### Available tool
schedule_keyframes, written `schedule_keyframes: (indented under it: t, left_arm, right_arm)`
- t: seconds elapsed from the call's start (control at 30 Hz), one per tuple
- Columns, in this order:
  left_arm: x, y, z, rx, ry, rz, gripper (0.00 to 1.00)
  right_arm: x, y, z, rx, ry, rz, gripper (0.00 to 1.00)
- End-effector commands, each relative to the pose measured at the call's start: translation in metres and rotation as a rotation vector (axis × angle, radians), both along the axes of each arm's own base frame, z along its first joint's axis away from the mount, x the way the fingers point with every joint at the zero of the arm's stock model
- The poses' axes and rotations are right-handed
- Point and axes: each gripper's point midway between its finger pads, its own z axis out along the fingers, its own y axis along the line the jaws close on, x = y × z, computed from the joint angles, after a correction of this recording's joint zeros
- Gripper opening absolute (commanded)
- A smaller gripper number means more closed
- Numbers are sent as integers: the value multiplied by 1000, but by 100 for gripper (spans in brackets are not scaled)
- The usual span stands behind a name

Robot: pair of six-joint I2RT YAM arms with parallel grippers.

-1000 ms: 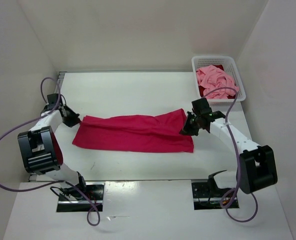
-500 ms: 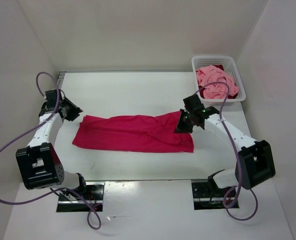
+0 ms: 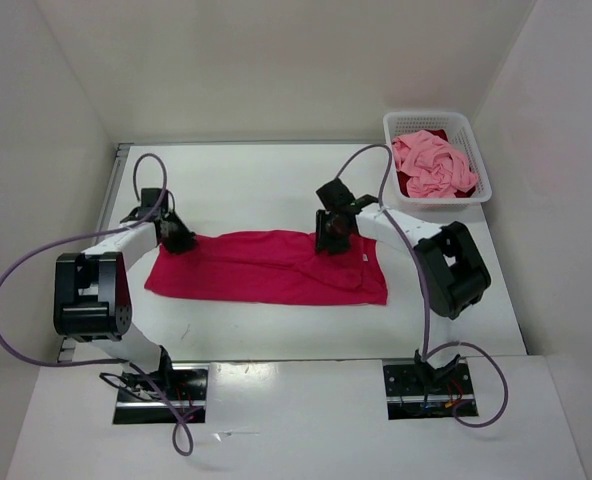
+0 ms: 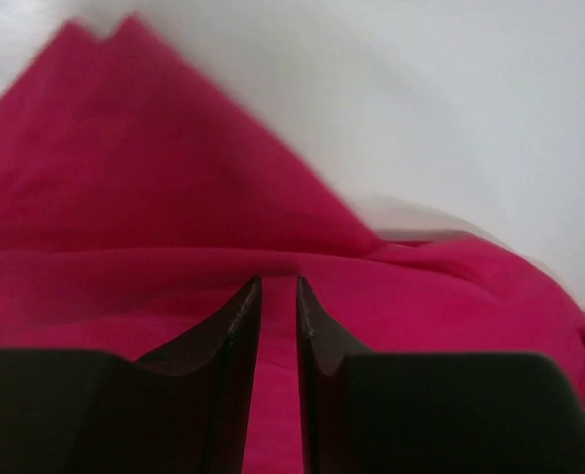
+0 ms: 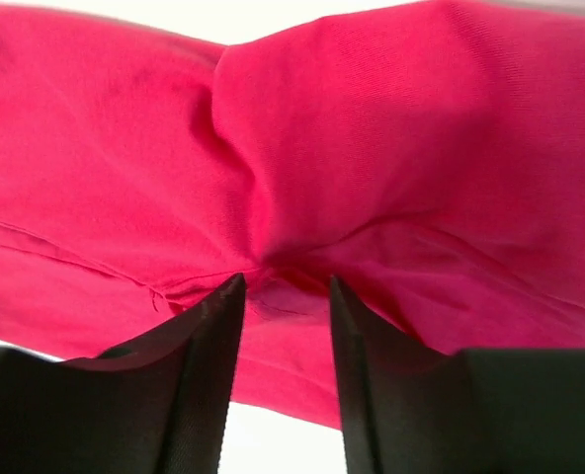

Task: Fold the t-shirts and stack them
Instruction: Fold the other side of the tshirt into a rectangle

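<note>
The magenta-red t-shirt (image 3: 256,272) lies as a long flat band across the middle of the table. My left gripper (image 3: 179,240) sits on its far left corner. In the left wrist view the jaws (image 4: 279,281) stand almost together with red cloth (image 4: 125,178) between them. My right gripper (image 3: 328,238) is on the shirt's far edge, right of centre. In the right wrist view (image 5: 286,281) creases in the cloth (image 5: 391,148) run together between its fingertips. The light pink shirt (image 3: 431,165) lies crumpled in the basket, with the dark crimson one (image 3: 406,183) under it.
The white lattice basket (image 3: 388,124) stands at the table's far right corner. White walls close in the table at the back and both sides. Both arms' cables loop above the table.
My right gripper moved left along the shirt's far edge, and the far right corner no longer sticks up. My left gripper lifted off the left corner, then came back onto it further right.
</note>
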Motion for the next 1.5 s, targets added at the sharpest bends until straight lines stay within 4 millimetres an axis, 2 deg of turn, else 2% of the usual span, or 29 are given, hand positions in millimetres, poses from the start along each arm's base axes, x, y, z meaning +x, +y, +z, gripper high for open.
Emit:
schedule_keyframes:
  t: [0.0,0.07,0.1,0.17,0.2,0.3,0.33,0.4,0.5,0.63,0.77,0.87,0.9,0.97,1.0,1.1,1.13,1.2,1.23,1.27,1.3,1.33,1.37,1.4,1.47]
  left_arm:
    - [-15,21,-20,12,35,39,27]
    - [-22,24,-29,9,65,48,27]
    - [-23,29,-32,7,74,63,27]
    - [-27,32,-36,-2,85,72,27]
    - [-27,35,-36,-3,85,83,27]
    - [-28,44,-36,-4,85,109,30]
    - [-28,44,-36,-4,85,109,30]
    - [-28,49,-35,-25,84,130,30]
    - [-26,51,-36,-38,83,144,30]
    - [-13,47,-24,-74,39,140,31]
    - [-3,46,-15,-86,7,129,31]
    - [3,47,-7,-84,-8,128,31]
    - [8,46,-1,-89,-26,122,31]
    - [13,48,13,-79,-60,113,31]
    - [14,48,18,-77,-68,113,31]
    - [25,50,49,-43,-138,104,31]
    - [25,45,53,-36,-149,82,31]
    - [29,27,65,-19,-176,29,31]
    - [27,18,68,-21,-177,6,31]
    - [27,9,68,-15,-176,-13,31]
    - [25,-16,68,-20,-176,-76,31]
    - [26,-27,71,-14,-184,-103,31]
    - [24,-41,66,-18,-170,-137,31]
    - [19,-67,66,-33,-167,-189,31]
    - [17,-95,56,-62,-150,-245,31]
  right_arm:
    - [14,16,5,-15,-64,42,46]
    - [16,21,3,-22,-68,49,46]
    - [10,23,-3,-35,-48,60,46]
    - [12,20,-3,-50,-57,51,45]
    - [11,23,0,-45,-65,60,43]
    - [2,23,1,-49,-57,71,26]
    - [-3,19,-4,-62,-38,72,22]
    - [-18,20,3,-67,-31,95,16]
    - [-41,17,5,-57,0,123,14]
    - [-86,21,4,-16,85,194,13]
    - [-112,30,6,23,139,249,13]
    - [-130,42,8,83,199,290,21]
    - [-136,46,6,105,231,304,36]
    - [-137,52,13,116,229,319,51]
    - [-131,56,19,122,205,318,59]
    - [-119,54,34,114,169,309,60]
    - [-112,53,41,128,148,294,59]
    - [-102,49,51,135,121,270,46]
    - [-96,47,50,118,96,258,32]
    - [-93,47,50,114,82,253,25]
    - [-94,45,38,100,97,238,21]
    - [-93,44,32,88,100,234,11]
    - [-87,42,27,65,84,220,9]
    - [-85,38,15,37,94,198,7]
    - [-73,35,7,-2,61,164,4]
